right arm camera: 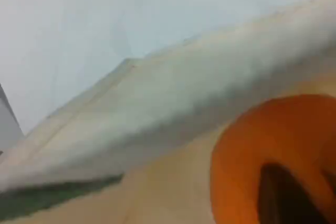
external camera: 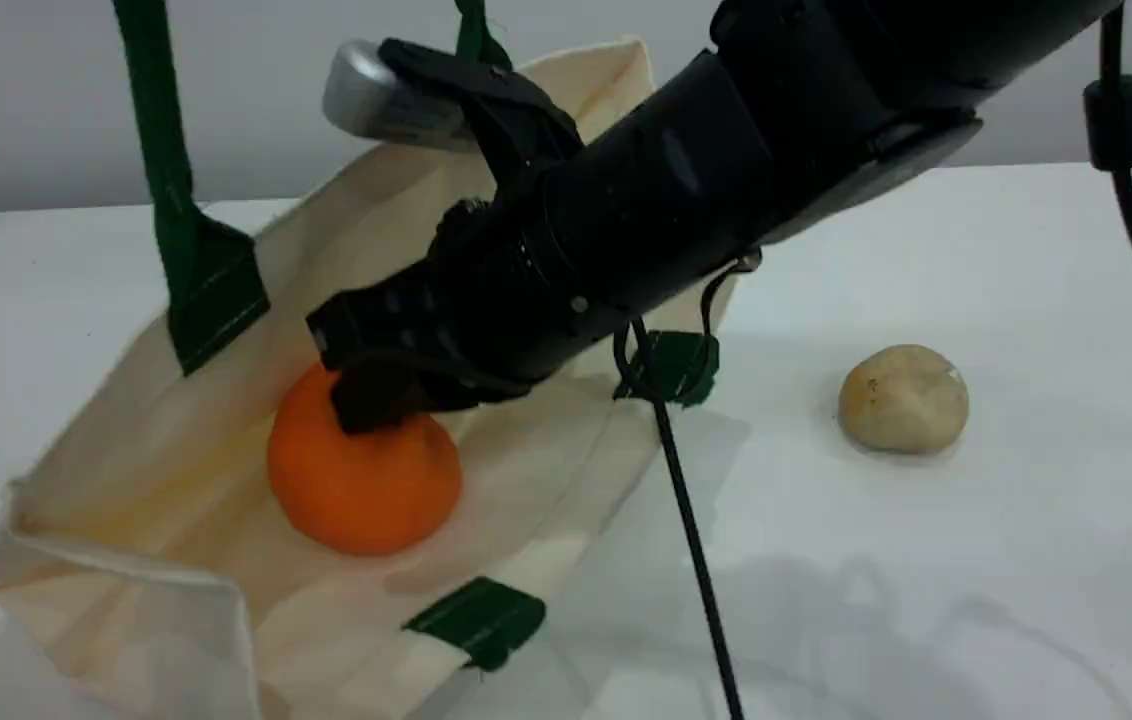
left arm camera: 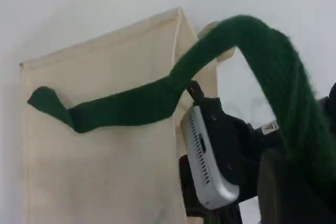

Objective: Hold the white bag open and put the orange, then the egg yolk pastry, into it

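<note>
The white bag [external camera: 156,440] lies on the table with its mouth held open. One green handle [external camera: 161,170] is pulled up taut out of the top edge. In the left wrist view that handle [left arm camera: 131,106] runs from the bag [left arm camera: 105,171] into my left gripper [left arm camera: 299,182], which is shut on it. The orange [external camera: 361,490] is inside the bag's mouth, low over the lower wall. My right gripper [external camera: 381,400] is shut on its top. The right wrist view shows the orange [right arm camera: 247,150] close behind a dark fingertip [right arm camera: 283,198]. The egg yolk pastry [external camera: 904,398] sits on the table to the right, apart from both grippers.
The right arm [external camera: 726,150] reaches across the bag from the top right, its silver wrist camera [external camera: 366,95] above the bag's far wall. A black cable [external camera: 686,520] hangs from it past the bag's right edge. Green tabs [external camera: 481,618] mark the bag's near rim.
</note>
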Available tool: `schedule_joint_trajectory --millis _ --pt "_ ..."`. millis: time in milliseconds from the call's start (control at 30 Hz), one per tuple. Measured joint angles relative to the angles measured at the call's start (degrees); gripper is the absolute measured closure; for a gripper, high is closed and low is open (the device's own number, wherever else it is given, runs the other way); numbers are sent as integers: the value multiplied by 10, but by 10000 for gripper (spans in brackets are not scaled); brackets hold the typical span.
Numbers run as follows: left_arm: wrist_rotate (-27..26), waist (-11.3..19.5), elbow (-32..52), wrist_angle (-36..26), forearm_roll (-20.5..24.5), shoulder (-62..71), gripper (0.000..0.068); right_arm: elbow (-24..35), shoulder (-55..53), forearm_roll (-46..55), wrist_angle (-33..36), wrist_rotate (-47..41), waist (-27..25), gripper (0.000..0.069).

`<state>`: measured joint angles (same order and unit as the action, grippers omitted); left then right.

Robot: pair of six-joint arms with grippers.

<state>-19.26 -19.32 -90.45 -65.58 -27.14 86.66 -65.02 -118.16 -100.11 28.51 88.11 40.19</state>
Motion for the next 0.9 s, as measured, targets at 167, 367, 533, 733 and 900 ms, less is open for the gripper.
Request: schedule_joint_trajectory --millis 167,367,533,733,900 --pt "0 0 0 0 0 0 602 -6 0 3 56 0 0 645" --pt "0 0 0 0 -2 0 602 -17 -1 3 82 4 0 642" --pt "0 0 0 0 -3 0 602 -17 -1 1 40 4 0 633" --pt "0 0 0 0 -3 0 602 -17 -1 1 28 4 0 548" --pt "0 0 0 -2 -3 0 602 -17 -1 0 34 12 0 350"
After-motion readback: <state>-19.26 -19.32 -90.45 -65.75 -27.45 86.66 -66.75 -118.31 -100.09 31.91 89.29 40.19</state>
